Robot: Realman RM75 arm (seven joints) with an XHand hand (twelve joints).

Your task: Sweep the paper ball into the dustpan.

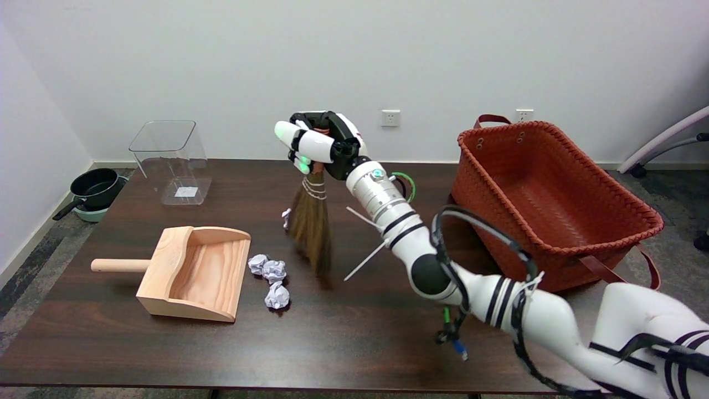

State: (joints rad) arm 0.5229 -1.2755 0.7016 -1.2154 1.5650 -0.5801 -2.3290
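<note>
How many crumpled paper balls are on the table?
4. Two sit touching just off the dustpan mouth, one slightly nearer the camera, and one peeks out behind the broom. The broom may hide more.

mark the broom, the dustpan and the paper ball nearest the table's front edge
broom (pixel 310 230), head view, middle of the bristles
dustpan (pixel 166 252), head view, its left side wall
paper ball (pixel 276 296), head view, centre of the crumple
</note>
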